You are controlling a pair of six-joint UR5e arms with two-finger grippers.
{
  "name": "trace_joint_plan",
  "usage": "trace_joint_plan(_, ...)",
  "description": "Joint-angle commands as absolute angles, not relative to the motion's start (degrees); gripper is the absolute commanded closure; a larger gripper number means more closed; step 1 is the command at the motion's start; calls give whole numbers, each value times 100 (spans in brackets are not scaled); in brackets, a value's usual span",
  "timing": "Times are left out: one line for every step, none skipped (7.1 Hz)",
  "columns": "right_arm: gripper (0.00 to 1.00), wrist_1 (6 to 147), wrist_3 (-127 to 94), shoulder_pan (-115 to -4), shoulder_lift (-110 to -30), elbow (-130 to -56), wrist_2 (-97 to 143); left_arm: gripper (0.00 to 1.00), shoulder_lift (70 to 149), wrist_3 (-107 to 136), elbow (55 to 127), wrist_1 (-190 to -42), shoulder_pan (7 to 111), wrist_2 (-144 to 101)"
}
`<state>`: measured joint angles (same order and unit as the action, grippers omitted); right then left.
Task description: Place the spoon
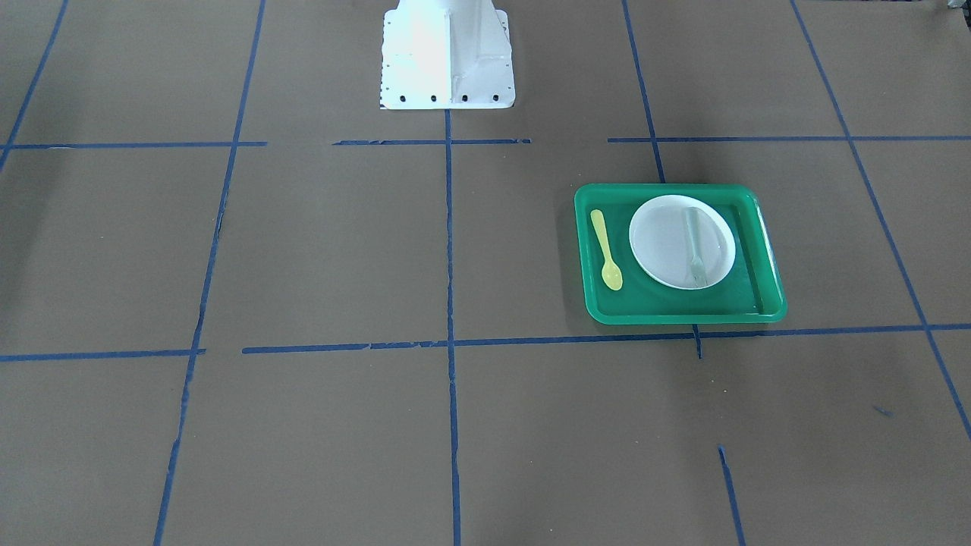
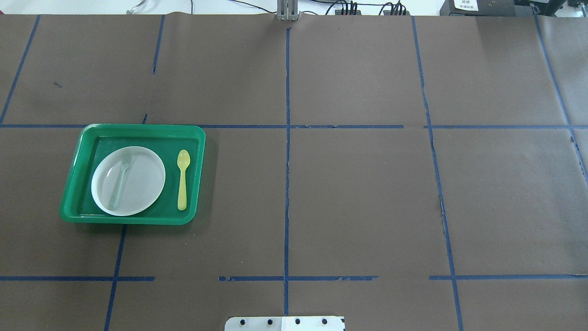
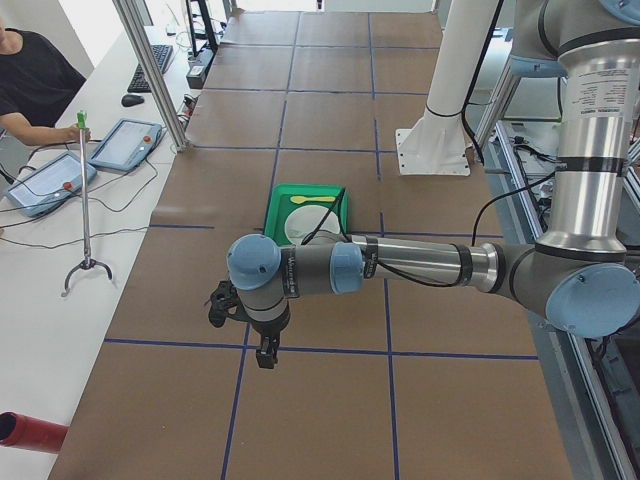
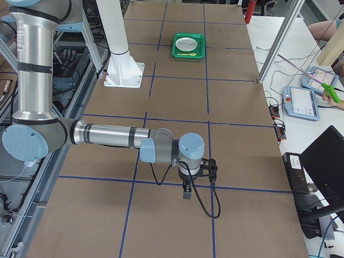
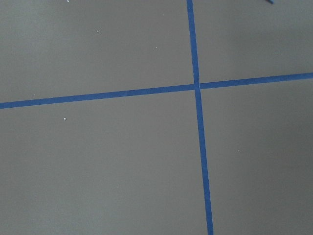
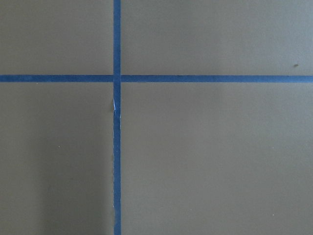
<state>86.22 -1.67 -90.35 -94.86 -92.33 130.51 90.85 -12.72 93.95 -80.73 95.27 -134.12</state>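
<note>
Surface: We find a table covered in brown paper, marked into a grid by blue tape. Both wrist views show only this paper and a tape crossing.
Left gripper: The left gripper hangs pointing down over the paper near a tape line, at the table's left end. It shows in the side view only, so we cannot tell whether its fingers are spread or closed.
Right gripper: The right gripper hangs the same way at the opposite end of the table. We cannot tell how its fingers stand either.
Pedestal: A white base stands at the robot's edge of the table, on the centre tape line.
Room: A side desk carries tablets and cables, and a person in black sits at it.
Spoon: The yellow spoon lies flat on the tray floor, just beside the plate and not touching it. Its bowl points away from the robot. It is well apart from both grippers.
Tray: The green tray sits on the robot's left half of the table.
Contents: A white plate rests in the tray. A pale fork lies on the plate, tines away from the robot.
</note>
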Motion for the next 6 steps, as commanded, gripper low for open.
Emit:
trace_joint_plan(0,8622,-167,-9035,-9483,-9237,13052,0,9088,-1274,9413,-8077,9527,-13412)
trace_joint_plan(0,8622,-167,-9035,-9483,-9237,13043,0,9088,-1274,9422,-8068,9527,-13412)
trace_joint_plan(0,8622,-167,-9035,-9483,-9229,13052,0,9070,-1274,9413,-8077,9527,-13412)
trace_joint_plan(0,8622,-167,-9035,-9483,-9237,13052,0,9123,-1274,9430,-8068,9527,-13430)
trace_joint_plan(0,8622,-167,-9035,-9492,-9237,13052,0,9106,-1274,9439,-8068,9527,-13473)
trace_joint_plan(0,8622,-167,-9035,-9483,-9237,13052,0,9132,-1274,9431,-8068,9527,-13482)
